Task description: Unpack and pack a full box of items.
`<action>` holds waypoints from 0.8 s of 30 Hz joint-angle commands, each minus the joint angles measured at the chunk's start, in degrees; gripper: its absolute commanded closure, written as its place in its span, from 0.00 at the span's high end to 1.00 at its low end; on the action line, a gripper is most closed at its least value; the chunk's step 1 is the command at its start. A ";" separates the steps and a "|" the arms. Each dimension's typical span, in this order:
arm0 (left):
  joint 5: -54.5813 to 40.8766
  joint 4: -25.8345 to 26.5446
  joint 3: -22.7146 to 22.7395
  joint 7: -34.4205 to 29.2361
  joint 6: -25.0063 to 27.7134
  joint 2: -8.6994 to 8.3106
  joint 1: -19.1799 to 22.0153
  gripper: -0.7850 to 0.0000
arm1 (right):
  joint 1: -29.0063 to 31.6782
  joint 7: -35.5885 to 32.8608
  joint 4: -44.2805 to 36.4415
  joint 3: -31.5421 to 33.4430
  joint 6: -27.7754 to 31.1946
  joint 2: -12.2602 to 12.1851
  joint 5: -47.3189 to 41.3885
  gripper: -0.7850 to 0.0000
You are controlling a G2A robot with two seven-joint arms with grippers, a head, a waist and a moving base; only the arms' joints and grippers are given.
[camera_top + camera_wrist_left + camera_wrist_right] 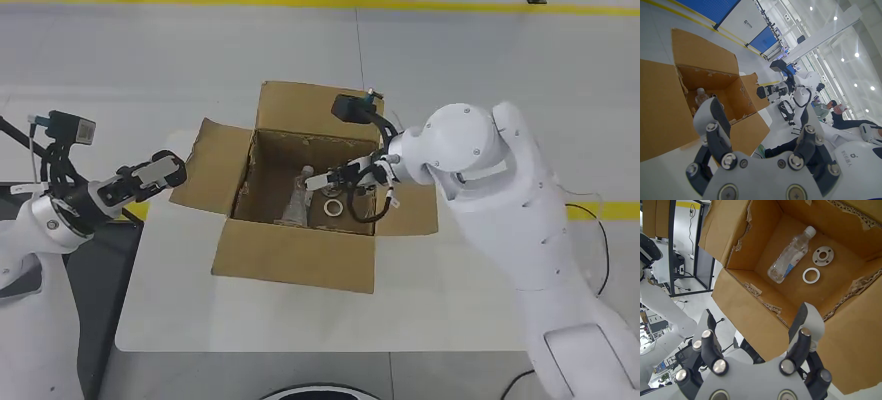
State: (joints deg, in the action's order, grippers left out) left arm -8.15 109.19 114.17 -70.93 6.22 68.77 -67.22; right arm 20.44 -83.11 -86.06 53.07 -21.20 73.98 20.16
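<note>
1. Hovering over the right side of the open cardboard box [295, 255], the right gripper [330, 182] has its fingers spread wide with nothing in them.
2. Left gripper [165, 170] sits outside the box by the left flap, also spread and empty.
3. On the box floor, a clear plastic bottle [789, 256] lies on its side, with a metal flange [823, 256] and a white ring [811, 275] just beside it.
4. Box sits on the white table [200, 320].

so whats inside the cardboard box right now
Lying on the cardboard box floor: a clear plastic bottle on its side, a grey metal flange and a white ring, both beside it. The floor edge behind the near wall is covered by that wall.
</note>
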 commanded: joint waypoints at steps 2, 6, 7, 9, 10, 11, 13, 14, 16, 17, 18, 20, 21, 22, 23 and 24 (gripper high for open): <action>0.00 0.00 0.00 0.00 0.00 0.00 0.00 1.00 | 0.63 1.50 -0.61 0.07 0.68 0.04 -0.68 1.00; 0.00 0.00 0.00 0.00 0.00 0.00 0.00 1.00 | -1.27 4.67 0.16 -3.34 -1.77 1.13 -0.97 1.00; 0.00 0.00 0.00 0.00 0.00 0.00 0.00 1.00 | -2.50 5.39 1.02 -4.80 -3.11 1.69 -1.19 1.00; 0.00 0.00 0.00 0.00 0.00 0.00 0.00 1.00 | -5.46 6.57 3.87 -8.03 -6.54 2.98 -1.28 1.00; 0.00 0.00 0.00 0.00 0.00 0.00 0.00 1.00 | -6.87 7.23 5.80 -9.81 -7.21 3.73 -2.27 1.00; 0.00 0.00 0.00 0.00 0.00 0.00 0.00 1.00 | -8.48 7.96 8.01 -11.60 -7.94 4.46 -3.01 1.00; 0.00 0.00 0.00 0.00 0.00 0.00 0.00 1.00 | -11.93 9.05 13.02 -16.22 -9.04 6.08 -4.61 1.00; 0.00 0.00 0.00 0.00 0.00 0.00 0.00 1.00 | -13.68 9.47 15.29 -18.34 -9.46 6.90 -5.81 1.00; 0.00 0.00 0.00 0.00 0.00 0.00 0.00 1.00 | -16.45 10.47 19.30 -22.18 -10.46 8.52 -8.70 1.00; 0.00 0.00 0.00 0.00 0.00 0.00 0.00 1.00 | -17.69 10.94 21.13 -24.12 -10.93 9.28 -9.83 1.00; 0.00 0.00 0.00 0.00 0.00 0.00 0.00 1.00 | -18.78 11.38 22.81 -26.01 -11.37 10.02 -10.91 1.00; 0.00 0.00 0.00 0.00 0.00 0.00 0.00 1.00 | -20.29 12.56 26.05 -29.26 -12.55 11.47 -13.92 1.00; 0.00 0.00 0.00 0.00 0.00 0.00 0.00 1.00 | -20.97 13.14 27.31 -30.80 -13.13 12.19 -15.27 1.00; 0.00 0.00 0.00 0.00 0.00 0.00 0.00 1.00 | -21.47 13.88 28.70 -32.45 -13.87 12.90 -16.39 1.00; 0.00 0.00 0.00 0.00 0.00 0.00 0.00 1.00 | -22.05 14.53 29.92 -34.22 -14.52 13.62 -17.10 1.00; 0.00 0.00 0.00 0.00 0.00 0.00 0.00 1.00 | -22.48 15.24 31.25 -35.87 -15.23 14.36 -18.02 1.00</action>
State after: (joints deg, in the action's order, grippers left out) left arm -8.15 109.19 114.17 -70.93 6.22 68.77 -67.22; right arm -1.63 -68.48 -56.08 18.94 -35.78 87.69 2.95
